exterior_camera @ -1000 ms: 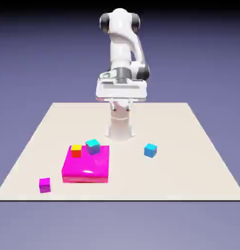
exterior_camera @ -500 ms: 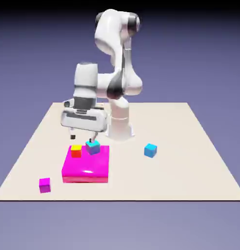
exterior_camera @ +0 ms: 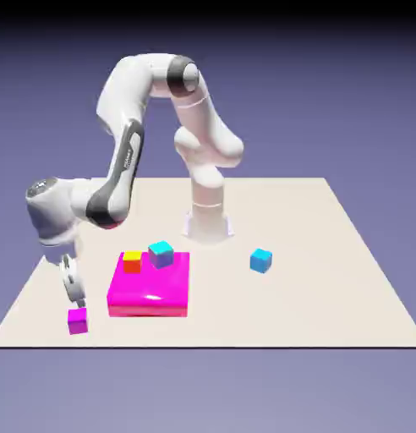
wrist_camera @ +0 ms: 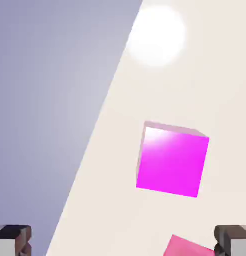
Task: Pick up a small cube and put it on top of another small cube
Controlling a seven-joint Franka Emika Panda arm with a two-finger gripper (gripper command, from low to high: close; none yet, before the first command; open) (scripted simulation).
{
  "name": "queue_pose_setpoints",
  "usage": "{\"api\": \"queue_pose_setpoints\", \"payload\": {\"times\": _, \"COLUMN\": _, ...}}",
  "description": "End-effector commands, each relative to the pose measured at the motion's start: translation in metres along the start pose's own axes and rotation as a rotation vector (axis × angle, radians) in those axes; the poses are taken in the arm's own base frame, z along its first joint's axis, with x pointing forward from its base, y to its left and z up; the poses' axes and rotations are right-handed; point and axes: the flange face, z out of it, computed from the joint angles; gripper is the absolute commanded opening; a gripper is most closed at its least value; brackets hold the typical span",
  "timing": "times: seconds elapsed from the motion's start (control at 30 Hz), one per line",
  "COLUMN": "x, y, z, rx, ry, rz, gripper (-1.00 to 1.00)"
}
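The arm (exterior_camera: 123, 161) had swung out to the exterior view's left and reached lower; gripper (exterior_camera: 74, 292), earlier high, had come down near the magenta cube (exterior_camera: 78, 321).

We note a plain blue-violet backdrop, black band at 12 o'clock in the exterior view, paler tone toward 6 o'clock, cream tabletop (exterior_camera: 270, 309) with dark near edge, and, in the hand view, a round white glare at 12 to 1 o'clock.
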Motion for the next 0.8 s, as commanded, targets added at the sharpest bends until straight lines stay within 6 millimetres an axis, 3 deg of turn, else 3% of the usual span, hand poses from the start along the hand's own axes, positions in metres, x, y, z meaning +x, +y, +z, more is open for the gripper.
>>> {"api": "queue_pose_setpoints", "payload": {"times": 0.0, "x": 0.01, "y": -0.002, "z": 0.007, "rx": -0.017, "ry": -0.012, "rz": 0.031, "gripper": 0.0}}
{"api": "queue_pose_setpoints", "payload": {"times": 0.03, "x": 0.01, "y": -0.002, "z": 0.007, "rx": -0.017, "ry": -0.012, "rz": 0.031, "gripper": 0.0}}
{"api": "queue_pose_setpoints", "payload": {"times": 0.13, "x": 0.013, "y": -0.004, "z": 0.069, "rx": -0.017, "ry": -0.012, "rz": 0.031, "gripper": 0.0}}
{"api": "queue_pose_setpoints", "payload": {"times": 0.17, "x": 0.013, "y": -0.004, "z": 0.076, "rx": -0.017, "ry": -0.012, "rz": 0.031, "gripper": 0.0}}
{"api": "queue_pose_setpoints", "payload": {"times": 0.2, "x": 0.013, "y": -0.004, "z": 0.076, "rx": -0.017, "ry": -0.012, "rz": 0.031, "gripper": -1.0}}
{"api": "queue_pose_setpoints", "payload": {"times": 0.23, "x": 0.013, "y": -0.004, "z": 0.076, "rx": -0.017, "ry": -0.012, "rz": 0.031, "gripper": -1.0}}
{"api": "queue_pose_setpoints", "payload": {"times": 0.33, "x": 0.01, "y": -0.003, "z": 0.014, "rx": -0.017, "ry": -0.012, "rz": 0.031, "gripper": -1.0}}
{"api": "queue_pose_setpoints", "payload": {"times": 0.37, "x": -0.01, "y": 0.002, "z": 0.006, "rx": -0.022, "ry": -0.01, "rz": -0.015, "gripper": -1.0}}
{"api": "queue_pose_setpoints", "payload": {"times": 0.43, "x": -0.07, "y": 0.018, "z": 0.006, "rx": -0.039, "ry": -0.004, "rz": -0.159, "gripper": -1.0}}
{"api": "queue_pose_setpoints", "payload": {"times": 0.53, "x": -0.153, "y": 0.053, "z": 0.009, "rx": -0.067, "ry": 0.009, "rz": -0.374, "gripper": -1.0}}
{"api": "queue_pose_setpoints", "payload": {"times": 0.67, "x": -0.246, "y": 0.119, "z": 0.017, "rx": -0.108, "ry": 0.035, "rz": -0.66, "gripper": -1.0}}
{"api": "queue_pose_setpoints", "payload": {"times": 0.77, "x": -0.3, "y": 0.178, "z": 0.026, "rx": -0.143, "ry": 0.061, "rz": -0.872, "gripper": -1.0}}
